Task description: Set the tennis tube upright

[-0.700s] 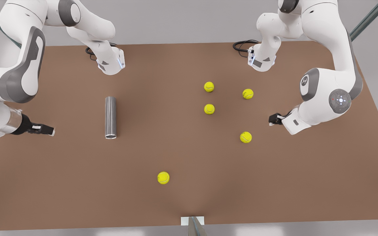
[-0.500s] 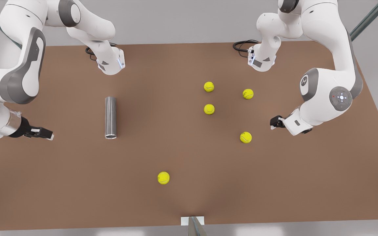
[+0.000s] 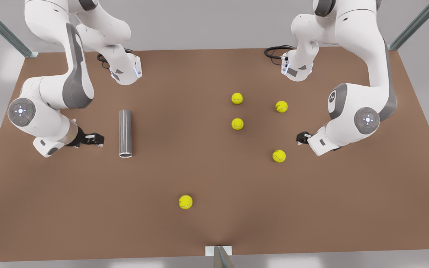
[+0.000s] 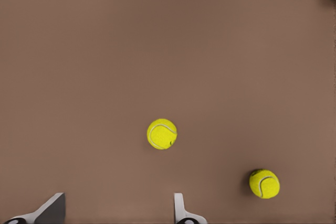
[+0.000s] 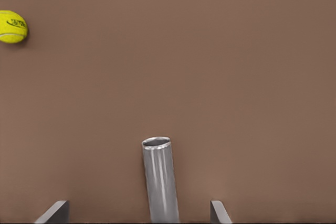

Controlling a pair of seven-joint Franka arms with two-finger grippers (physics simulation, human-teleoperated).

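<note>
The tennis tube (image 3: 125, 133) is a dark grey metallic cylinder lying flat on the brown table (image 3: 214, 230) at the front view's left. Its lighter open rim faces the near edge. My right gripper (image 3: 97, 139) hovers just to the tube's left in the front view, a short gap from its side. In the right wrist view the tennis tube (image 5: 160, 179) lies between the spread fingers (image 5: 55, 212) of the right gripper (image 5: 139, 204), which is open. My left gripper (image 3: 301, 138) waits at the front view's right, and in its wrist view the left gripper (image 4: 119, 198) is open over bare table.
Several yellow tennis balls lie loose: one (image 3: 185, 201) near the front middle, one (image 3: 279, 155) close to the left gripper, others (image 3: 237, 123) further back. Both arm bases (image 3: 125, 72) stand at the far edge with cables. A ball (image 4: 161, 134) lies ahead of the left gripper.
The right arm has swung in from the front view's left edge, bringing its gripper close beside the tube. The left gripper has shifted slightly towards the balls. The tube has not moved.
</note>
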